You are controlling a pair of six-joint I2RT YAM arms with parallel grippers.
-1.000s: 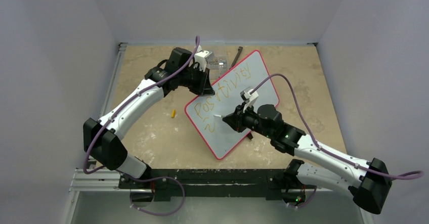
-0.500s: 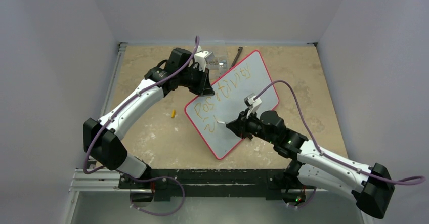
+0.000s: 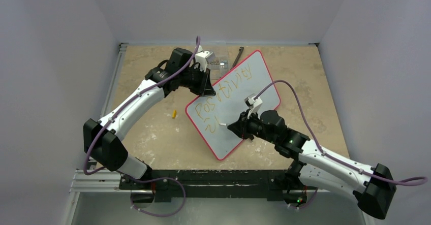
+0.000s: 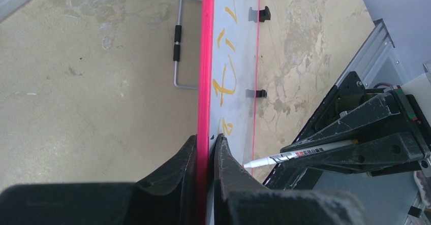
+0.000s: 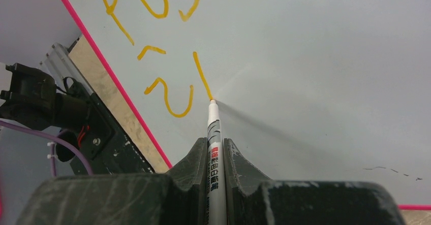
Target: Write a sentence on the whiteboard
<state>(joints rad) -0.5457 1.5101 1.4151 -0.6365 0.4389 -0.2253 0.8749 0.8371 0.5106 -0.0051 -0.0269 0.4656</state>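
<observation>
The whiteboard [image 3: 260, 83], glossy white with a thin red-pink frame, lies tilted across the table's middle. The sentence [image 3: 226, 89] is orange-yellow lettering reading "Positivity", with "in" [image 3: 212, 126] begun below it. My left gripper [image 3: 206, 86] is shut on the whiteboard's far-left frame edge [image 4: 206, 57], one finger on each side [image 4: 207, 139]. My right gripper [image 3: 235, 126] is shut on a white marker [image 5: 213, 128]. The marker's tip touches the board at the end of a fresh slanted stroke [image 5: 202, 75], just right of the "in" letters [image 5: 170, 95].
A small yellow marker cap [image 3: 174, 114] lies on the tan table left of the board. A clear plastic item [image 3: 220, 62] and a dark strip [image 3: 240, 53] lie at the back. Under the board, a wire stand [image 4: 179, 47] and two black feet [image 4: 262, 14] show.
My right gripper moved toward the near edge with the marker, and a new short stroke appeared after "in". The left gripper and the board stayed put.
</observation>
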